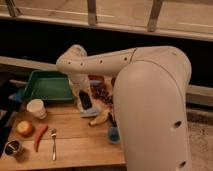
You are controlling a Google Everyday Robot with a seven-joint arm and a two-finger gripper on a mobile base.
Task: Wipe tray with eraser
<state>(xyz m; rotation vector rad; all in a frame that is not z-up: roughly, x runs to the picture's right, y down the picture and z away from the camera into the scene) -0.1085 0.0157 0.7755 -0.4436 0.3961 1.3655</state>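
Wiping looks not yet started: pickup seems done, w/ the eraser point(86, 103) up off the worktop point(75, 147), hanging just right of the tray point(46, 87), not over it. End effector point(84, 97) is clenched on the eraser, at the tip of the white arm point(102, 61), btw tray and banana point(98, 118). Left to do, imo: carry it over the tray, lower it, rub across.

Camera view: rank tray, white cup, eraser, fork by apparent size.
1. tray
2. white cup
3. eraser and fork: too alike to rank; fork longer, eraser wider.
The gripper, just right of the tray, holds the eraser.
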